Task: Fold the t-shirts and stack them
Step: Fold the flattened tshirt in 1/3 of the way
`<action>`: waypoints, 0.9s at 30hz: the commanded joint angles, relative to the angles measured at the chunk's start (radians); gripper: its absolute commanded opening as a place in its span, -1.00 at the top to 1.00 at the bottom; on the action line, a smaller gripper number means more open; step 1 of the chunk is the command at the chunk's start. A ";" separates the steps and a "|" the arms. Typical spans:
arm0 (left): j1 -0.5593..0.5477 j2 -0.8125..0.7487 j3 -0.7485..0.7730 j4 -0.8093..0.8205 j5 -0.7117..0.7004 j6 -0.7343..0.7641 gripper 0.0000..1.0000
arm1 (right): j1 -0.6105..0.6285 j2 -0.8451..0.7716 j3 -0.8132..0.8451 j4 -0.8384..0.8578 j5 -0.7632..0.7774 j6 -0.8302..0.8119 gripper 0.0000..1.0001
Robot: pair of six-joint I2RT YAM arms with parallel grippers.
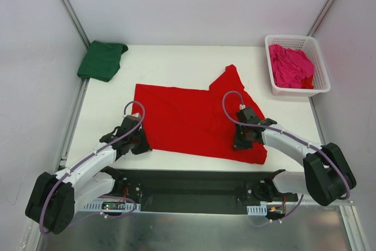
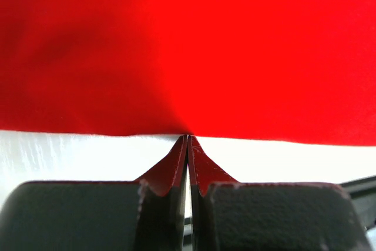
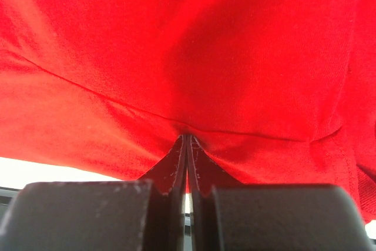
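Red t-shirt [image 1: 188, 119] flat on white table [image 1: 176, 63], pale walls [image 1: 194, 4] around

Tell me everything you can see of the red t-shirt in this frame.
The red t-shirt is plain bright red with no print, in soft, knit-looking cloth. It lies spread mostly flat on the white table, lightly wrinkled, with one sleeve poking toward the far right. A stitched seam shows in the right wrist view. The left gripper is shut on its near left edge, and the right gripper is shut on cloth near its near right corner. Nothing else touches it.
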 commanded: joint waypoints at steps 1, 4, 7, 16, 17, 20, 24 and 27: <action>-0.014 -0.060 0.087 -0.035 0.029 0.017 1.00 | 0.002 -0.009 0.010 -0.078 0.058 0.001 0.97; -0.019 -0.111 0.151 -0.069 0.042 0.036 1.00 | 0.005 -0.015 0.012 -0.081 0.060 -0.002 0.96; -0.019 -0.151 0.217 -0.106 0.046 0.052 1.00 | 0.007 -0.027 0.019 -0.082 0.063 -0.004 0.97; -0.022 -0.102 0.268 -0.124 -0.024 0.117 1.00 | 0.013 -0.081 0.056 -0.101 0.079 -0.007 0.30; -0.022 -0.084 0.266 -0.124 -0.045 0.129 1.00 | 0.014 -0.099 0.059 -0.099 0.081 -0.007 0.25; -0.022 -0.024 0.265 -0.113 -0.122 0.154 1.00 | 0.018 -0.121 0.069 -0.099 0.087 -0.008 0.10; -0.022 0.021 0.256 -0.063 -0.181 0.187 1.00 | 0.018 -0.147 0.079 -0.102 0.089 -0.007 0.06; -0.022 0.071 0.251 -0.021 -0.205 0.209 1.00 | 0.018 -0.150 0.079 -0.104 0.087 -0.004 0.06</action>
